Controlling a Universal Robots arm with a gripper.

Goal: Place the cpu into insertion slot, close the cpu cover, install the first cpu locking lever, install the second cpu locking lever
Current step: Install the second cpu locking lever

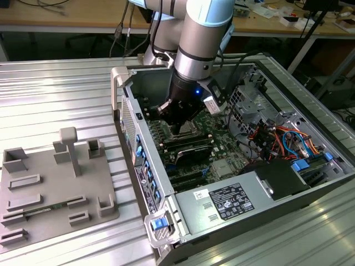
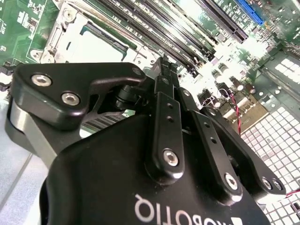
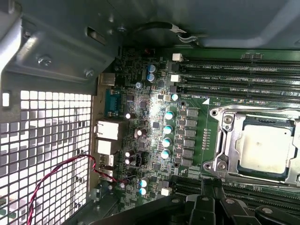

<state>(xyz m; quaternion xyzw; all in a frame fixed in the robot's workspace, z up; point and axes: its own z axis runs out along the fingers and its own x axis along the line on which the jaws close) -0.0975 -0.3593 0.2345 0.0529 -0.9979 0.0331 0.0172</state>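
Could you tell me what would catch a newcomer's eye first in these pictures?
The grey robot arm plunges into an open computer case on a ribbed metal table, its black hand low over the green motherboard. In the first wrist view, the cpu sits in the insertion slot, framed by silvery metal.

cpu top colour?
Dull silver-grey, seated in the insertion slot; the cpu shows best in the first wrist view.

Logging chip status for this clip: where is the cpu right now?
The cpu sits in the insertion slot on the green motherboard, framed by the silvery cpu cover in the first wrist view, with long black memory slots running along both sides.
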